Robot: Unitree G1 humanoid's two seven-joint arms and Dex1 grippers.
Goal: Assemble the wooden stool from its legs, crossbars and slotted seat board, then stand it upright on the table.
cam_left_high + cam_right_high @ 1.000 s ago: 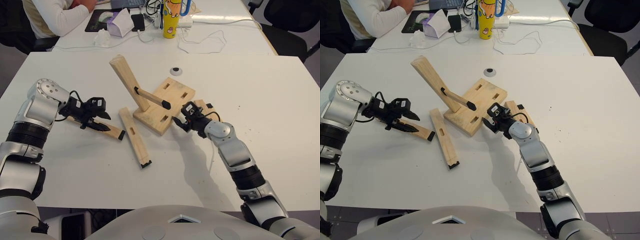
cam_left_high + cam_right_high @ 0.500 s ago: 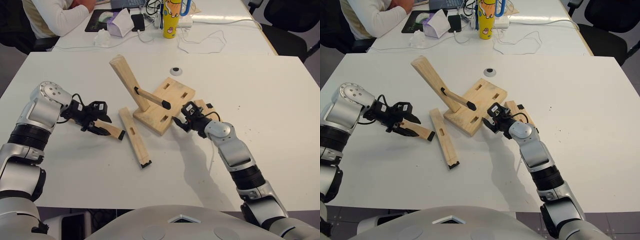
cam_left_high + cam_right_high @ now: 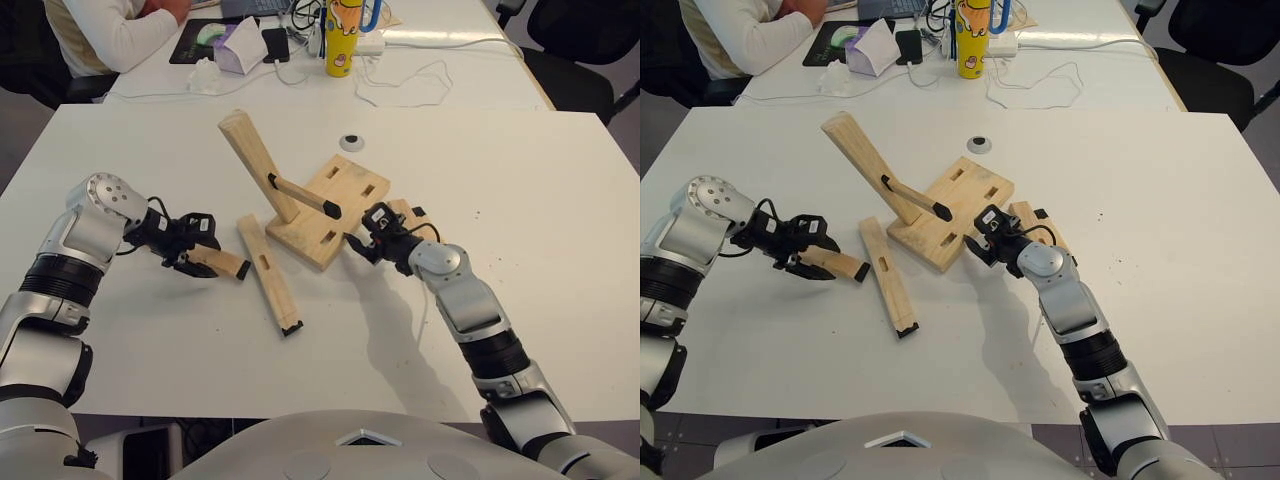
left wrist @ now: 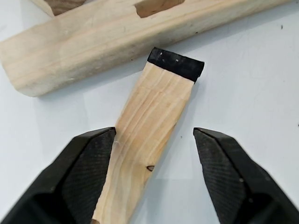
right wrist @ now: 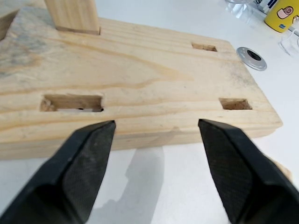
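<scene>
On the white table (image 3: 520,180), the left gripper (image 4: 154,132) has come down and now sits wide open astride the loose crossbar (image 3: 222,262). The right gripper (image 5: 156,123) stays wide open at the seat board's (image 3: 335,200) edge. One leg (image 3: 255,160) and one fitted bar (image 3: 302,196) stand in the one board, and one loose leg (image 3: 268,272) lies beside it.

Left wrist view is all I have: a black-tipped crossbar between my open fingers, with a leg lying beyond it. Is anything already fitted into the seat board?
Observer: Yes. One leg stands tilted in the seat board, with a second crossbar plugged into its side.
Operator: Where is the right gripper?
Observer: The right gripper is open and holds nothing. It faces the seat board's edge.
Operator: Any other loose parts over there?
Observer: Another wooden piece lies flat just beyond the right gripper.
</scene>
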